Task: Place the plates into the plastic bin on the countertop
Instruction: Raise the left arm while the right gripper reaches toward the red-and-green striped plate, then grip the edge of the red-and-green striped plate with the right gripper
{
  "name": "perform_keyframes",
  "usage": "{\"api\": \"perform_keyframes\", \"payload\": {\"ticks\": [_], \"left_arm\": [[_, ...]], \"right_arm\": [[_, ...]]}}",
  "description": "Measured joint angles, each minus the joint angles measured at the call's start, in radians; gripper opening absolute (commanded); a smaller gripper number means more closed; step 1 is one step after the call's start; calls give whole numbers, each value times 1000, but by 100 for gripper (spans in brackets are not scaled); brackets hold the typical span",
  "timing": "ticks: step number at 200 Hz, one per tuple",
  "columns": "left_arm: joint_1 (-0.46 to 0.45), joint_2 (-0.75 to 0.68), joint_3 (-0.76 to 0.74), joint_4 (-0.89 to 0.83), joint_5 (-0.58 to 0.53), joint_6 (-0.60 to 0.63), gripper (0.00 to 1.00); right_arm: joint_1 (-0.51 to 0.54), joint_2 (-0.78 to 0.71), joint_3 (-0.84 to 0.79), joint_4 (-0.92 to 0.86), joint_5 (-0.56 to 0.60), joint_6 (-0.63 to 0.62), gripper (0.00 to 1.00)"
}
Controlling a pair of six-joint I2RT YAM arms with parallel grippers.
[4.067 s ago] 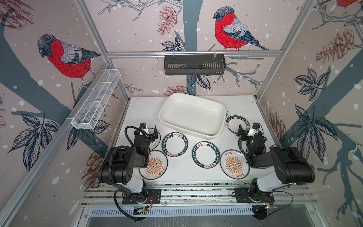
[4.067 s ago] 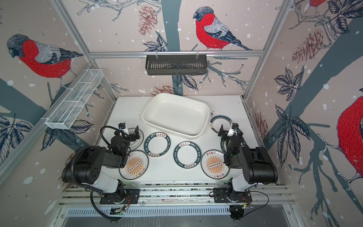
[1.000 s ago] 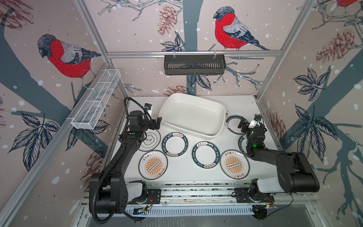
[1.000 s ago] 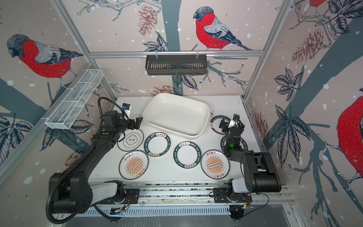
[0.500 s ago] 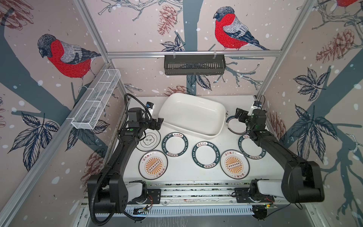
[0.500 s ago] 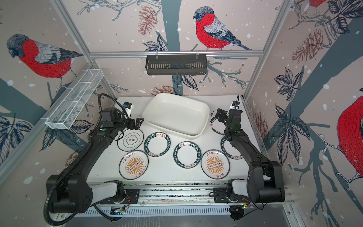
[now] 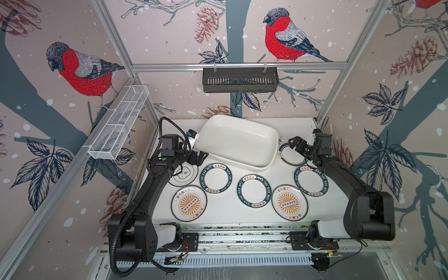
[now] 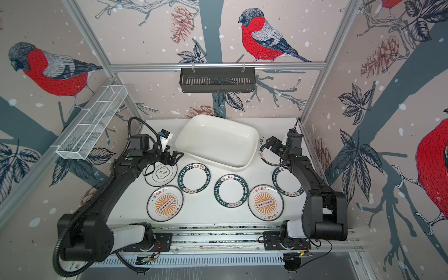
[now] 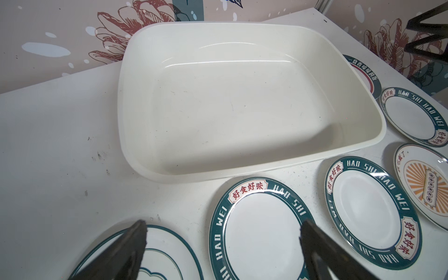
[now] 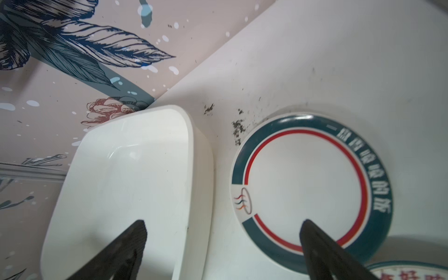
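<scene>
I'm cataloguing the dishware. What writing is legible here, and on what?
"HAO SHI HAO WEI": green-rimmed plates, round the rim.
"好食好味": red, on those rims' white labels.
"一碗香喷喷的饭": red-ringed plate, on its rim.
Sunburst plates and quatrefoil plate: characters too small to read.

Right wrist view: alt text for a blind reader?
The open right end effector hangs with one finger over the white plastic bin, the other over a plate with green and red rings, flat beside it on the countertop.
</scene>
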Motion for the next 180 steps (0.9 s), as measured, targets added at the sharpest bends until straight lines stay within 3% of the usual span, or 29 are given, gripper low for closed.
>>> {"api": "perform_keyframes", "payload": {"ticks": [75,180], "left_arm": [[-25,48,31,-21,29,8,98],[-58,62,32,-45,42,15,98]], "right_arm": [[27,-2,-129,0,-167,105,100],[40,105,-211,152,-227,233,100]]}}
